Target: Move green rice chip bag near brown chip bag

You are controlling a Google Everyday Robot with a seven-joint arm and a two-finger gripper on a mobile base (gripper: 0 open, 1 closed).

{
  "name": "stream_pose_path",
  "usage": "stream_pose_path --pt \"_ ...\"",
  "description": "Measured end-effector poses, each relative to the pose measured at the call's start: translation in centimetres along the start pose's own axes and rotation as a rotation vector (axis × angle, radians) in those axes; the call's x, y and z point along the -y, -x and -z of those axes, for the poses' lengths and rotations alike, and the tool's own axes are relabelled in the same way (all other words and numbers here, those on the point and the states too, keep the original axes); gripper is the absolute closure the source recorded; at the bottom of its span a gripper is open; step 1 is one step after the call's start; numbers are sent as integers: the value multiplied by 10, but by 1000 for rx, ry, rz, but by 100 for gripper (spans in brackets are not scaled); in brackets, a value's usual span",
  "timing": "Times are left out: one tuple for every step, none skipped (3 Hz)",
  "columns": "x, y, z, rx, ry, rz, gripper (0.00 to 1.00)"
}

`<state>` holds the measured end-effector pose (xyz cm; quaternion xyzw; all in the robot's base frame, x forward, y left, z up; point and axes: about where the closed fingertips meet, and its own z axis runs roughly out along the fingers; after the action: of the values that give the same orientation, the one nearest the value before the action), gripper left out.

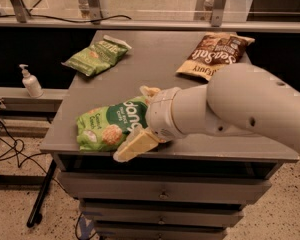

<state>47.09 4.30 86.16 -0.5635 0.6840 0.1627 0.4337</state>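
The green rice chip bag [102, 126] lies flat near the front left edge of the grey table [155, 64]. The brown chip bag [215, 56] with white "Sea Salt" lettering lies at the back right of the table. My gripper [140, 119] reaches in from the right, over the right end of the green bag. It is open: one cream finger [134, 147] is on the near side of the bag at the table's front edge, and the other [150, 91] is on the far side. The arm hides the bag's right end.
A smaller olive-green bag [96, 58] lies at the back left of the table. A soap dispenser [30, 81] stands on a lower shelf to the left. Drawers [160, 194] sit below the table front. Cables [5, 144] lie on the floor at left.
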Motion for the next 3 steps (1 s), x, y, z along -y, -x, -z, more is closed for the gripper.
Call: stream_pose_path --pt "0 -2 -20 -19 -18 32 19" --pt "2 -4 -26 -34 -33 53 42" --pt "7 -5 -24 -46 -48 68 65"
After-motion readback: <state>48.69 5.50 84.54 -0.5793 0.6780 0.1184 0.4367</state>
